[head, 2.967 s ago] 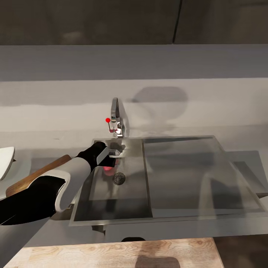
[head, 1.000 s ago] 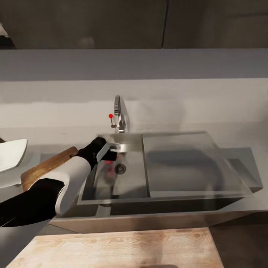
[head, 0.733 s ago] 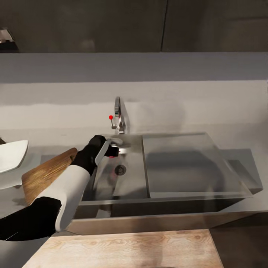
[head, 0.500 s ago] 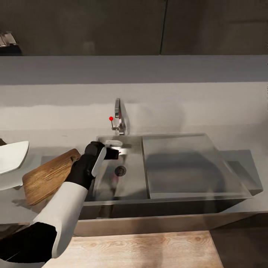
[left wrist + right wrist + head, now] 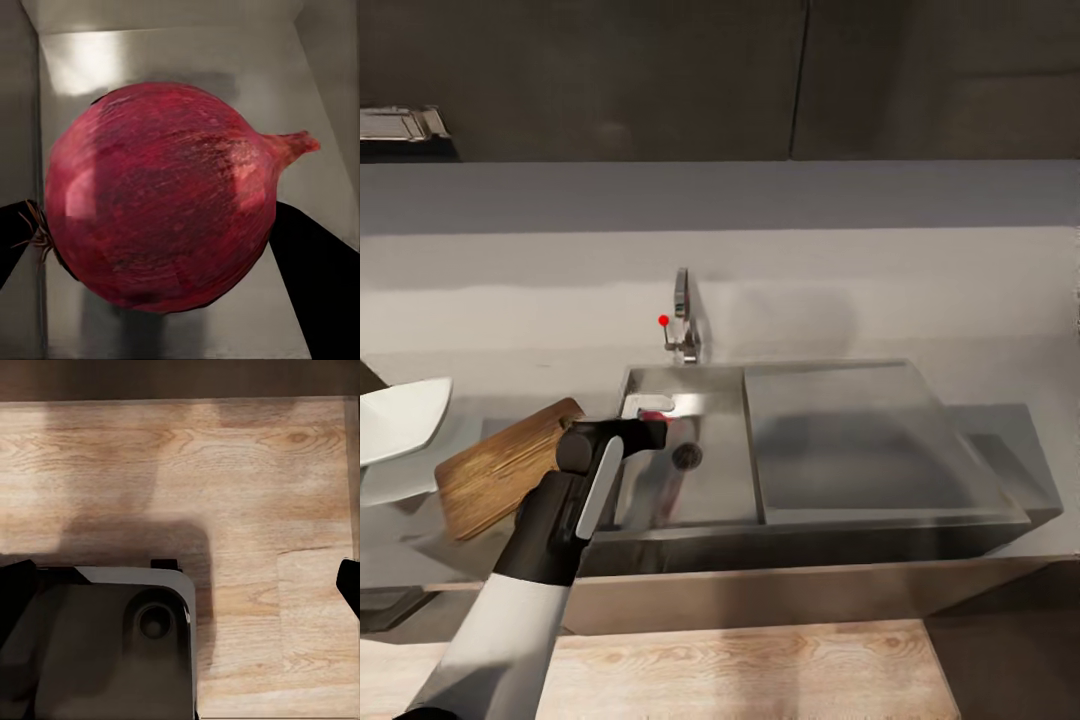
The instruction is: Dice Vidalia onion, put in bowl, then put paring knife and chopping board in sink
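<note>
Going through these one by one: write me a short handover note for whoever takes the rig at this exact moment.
Left gripper: shut on the onion, a red one, over the sink basin.
Right gripper: fingers apart over the wood floor, holding nothing.
Chopping board: on the countertop left of the sink. Bowl: further left, at the head view's edge. I cannot see the paring knife.
Done: onion grasped.
Left: set it on the board, dice it, fill the bowl, put knife and board into the sink.
</note>
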{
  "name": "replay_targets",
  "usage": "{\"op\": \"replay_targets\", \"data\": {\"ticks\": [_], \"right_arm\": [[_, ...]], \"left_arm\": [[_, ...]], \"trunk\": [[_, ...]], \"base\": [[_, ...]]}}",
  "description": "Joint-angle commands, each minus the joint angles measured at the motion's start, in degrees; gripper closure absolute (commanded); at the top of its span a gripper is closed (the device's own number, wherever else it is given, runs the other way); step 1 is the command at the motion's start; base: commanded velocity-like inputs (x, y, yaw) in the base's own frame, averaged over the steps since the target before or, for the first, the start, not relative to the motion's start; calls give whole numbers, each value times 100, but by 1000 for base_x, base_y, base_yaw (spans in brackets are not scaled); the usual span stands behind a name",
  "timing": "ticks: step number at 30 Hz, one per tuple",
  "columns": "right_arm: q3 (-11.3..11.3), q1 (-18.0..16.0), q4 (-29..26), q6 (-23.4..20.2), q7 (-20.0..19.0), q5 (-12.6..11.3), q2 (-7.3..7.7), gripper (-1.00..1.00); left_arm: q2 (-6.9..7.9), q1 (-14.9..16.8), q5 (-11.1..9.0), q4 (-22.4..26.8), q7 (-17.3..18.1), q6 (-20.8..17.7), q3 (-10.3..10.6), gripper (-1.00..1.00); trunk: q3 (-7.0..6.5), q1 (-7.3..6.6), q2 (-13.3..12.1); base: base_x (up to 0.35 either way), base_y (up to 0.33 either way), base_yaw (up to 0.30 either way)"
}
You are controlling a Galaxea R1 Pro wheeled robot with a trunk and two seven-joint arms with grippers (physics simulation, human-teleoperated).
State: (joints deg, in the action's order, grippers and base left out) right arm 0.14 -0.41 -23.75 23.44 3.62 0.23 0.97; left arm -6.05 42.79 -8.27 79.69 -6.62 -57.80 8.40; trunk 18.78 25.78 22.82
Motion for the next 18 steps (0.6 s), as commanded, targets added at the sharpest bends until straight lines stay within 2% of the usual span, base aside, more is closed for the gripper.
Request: {"op": "replay_targets", "data": {"ticks": [1,10,18], "right_arm": [[2,-2,2,18,15,3,0,-100],[-3,-2,2,20,15,3,0,-100],[4,-2,2,20,15,2,0,-100]], "left_arm": [[3,-44,-60,71,-59,-19,4,100],[8,-128,-60,407,-58,-21,4,100],[-1,-130,-60,517,-58,-21,11,100]], "trunk": [[0,1,10],[-82,1,10],[-155,1,10]], "base": [[-276,108,0],[-275,133,0],[-43,80,0]]}}
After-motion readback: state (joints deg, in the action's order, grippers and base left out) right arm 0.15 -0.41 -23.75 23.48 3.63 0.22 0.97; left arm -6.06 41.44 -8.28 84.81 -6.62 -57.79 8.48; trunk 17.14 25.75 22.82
